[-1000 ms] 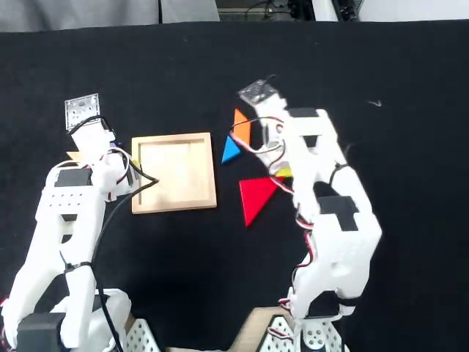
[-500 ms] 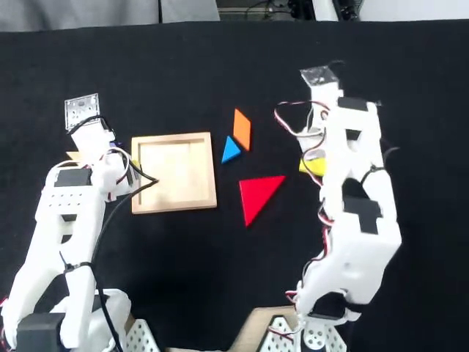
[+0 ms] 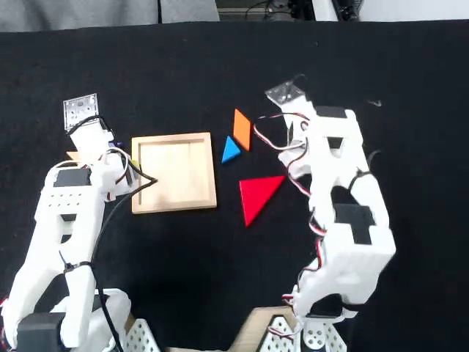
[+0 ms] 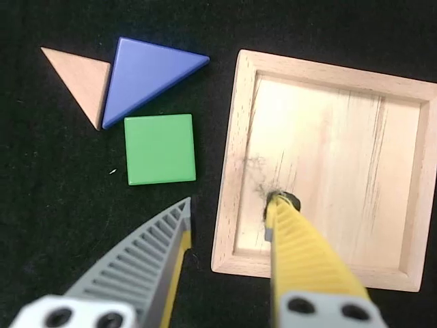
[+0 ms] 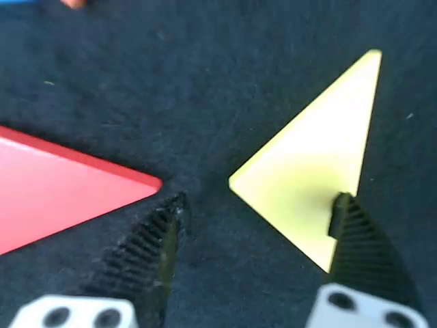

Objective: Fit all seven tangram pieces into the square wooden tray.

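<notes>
Right claw (image 5: 257, 202) swung back over yellow triangle (image 5: 319, 160), beside red triangle (image 5: 54, 198).

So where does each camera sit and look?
High: fixed above the table, looking down; left arm and right arm show.
Left wrist: rides that arm, faces down at tray, green square; open left pincer shows.
Right wrist: rides that arm, faces down at yellow triangle, red triangle; open right pincer shows.
Shared: high also sees tray and red triangle.

table (image 3: 410, 73): black cloth cover | beyond far edge: pale grey surface (image 3: 73, 13) | dark cables (image 3: 272, 7)
</notes>
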Robot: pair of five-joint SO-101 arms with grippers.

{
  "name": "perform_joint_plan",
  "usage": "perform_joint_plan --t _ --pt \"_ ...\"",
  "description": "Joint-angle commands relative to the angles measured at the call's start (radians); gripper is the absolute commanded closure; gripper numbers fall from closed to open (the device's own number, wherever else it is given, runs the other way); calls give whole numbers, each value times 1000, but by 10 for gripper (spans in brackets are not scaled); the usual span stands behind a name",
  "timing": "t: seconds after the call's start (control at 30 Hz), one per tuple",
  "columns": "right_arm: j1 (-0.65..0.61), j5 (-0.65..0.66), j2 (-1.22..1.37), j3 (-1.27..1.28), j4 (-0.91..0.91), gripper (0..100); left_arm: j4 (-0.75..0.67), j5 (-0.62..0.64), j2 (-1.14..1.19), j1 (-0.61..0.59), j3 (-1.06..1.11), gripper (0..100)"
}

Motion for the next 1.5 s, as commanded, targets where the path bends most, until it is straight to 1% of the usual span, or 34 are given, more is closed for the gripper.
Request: perform_joint_plan --t 0.0,0.27,0.43,0.6,0.77,0.87,0.93,1.03,1.1,1.2,1.27,1.47 --pt "26 8 18 -79 -14 655 -8 8 -3 -5 -13 815" --pt "20 11 44 -87 -29 656 -8 8 -3 -5 -15 815" --pt "21 23 45 -88 -63 741 -8 8 -3 -5 -15 815" --pt "25 41 45 -88 -61 746 -8 8 -3 -5 -15 815" --pt "57 40 45 -105 -69 749 -8 8 -3 -4 -15 815" --pt "69 38 45 -119 -66 774 -8 8 -3 -4 -15 815" --pt "64 31 36 -120 -46 764 -8 8 -3 -4 -15 815" --pt "26 -49 -8 -142 18 698 -8 8 -3 -4 -15 815" --pt "2 -75 -42 -142 32 665 -8 8 -3 -5 -15 815" --pt "-38 -80 -54 -142 31 662 -8 8 -3 -5 -15 815" --pt "-52 -120 -33 -148 23 662 -8 8 -3 -5 -15 815" --pt "-21 -141 94 -225 15 662 -8 8 -3 -5 -15 815"
